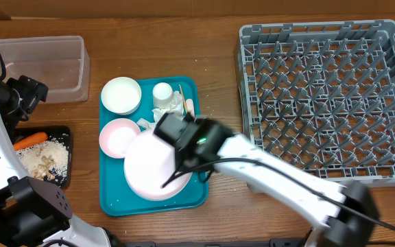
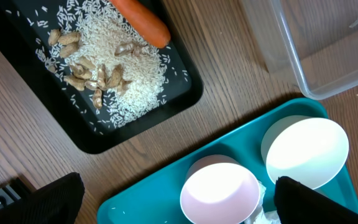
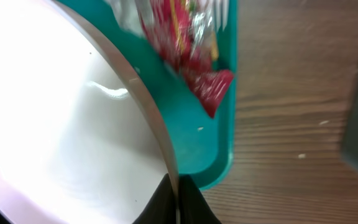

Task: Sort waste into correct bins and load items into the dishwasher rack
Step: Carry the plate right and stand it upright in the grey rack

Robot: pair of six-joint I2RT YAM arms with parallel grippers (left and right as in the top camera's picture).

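My right gripper (image 3: pixel 177 199) is shut on the rim of the pale pink plate (image 3: pixel 61 124), at the plate's right edge, held up above the teal tray (image 1: pixel 112 199). In the overhead view the plate (image 1: pixel 149 175) is under that gripper (image 1: pixel 180 170). A red wrapper (image 3: pixel 194 62) and the fork (image 3: pixel 219 9) lie just beyond. My left gripper (image 2: pixel 185 202) hangs open to the left of the teal tray, near the black tray and the clear tub. The black tray (image 2: pixel 185 93) holds food scraps (image 2: pixel 104 74) and a carrot (image 2: pixel 142 22).
The grey dishwasher rack (image 1: pixel 321 96) fills the right side. A clear tub (image 1: pixel 40 65) stands at the back left. On the teal tray are also a white cup (image 1: pixel 162 91), a wooden stick (image 1: pixel 182 98) and crumpled napkins (image 1: pixel 166 110).
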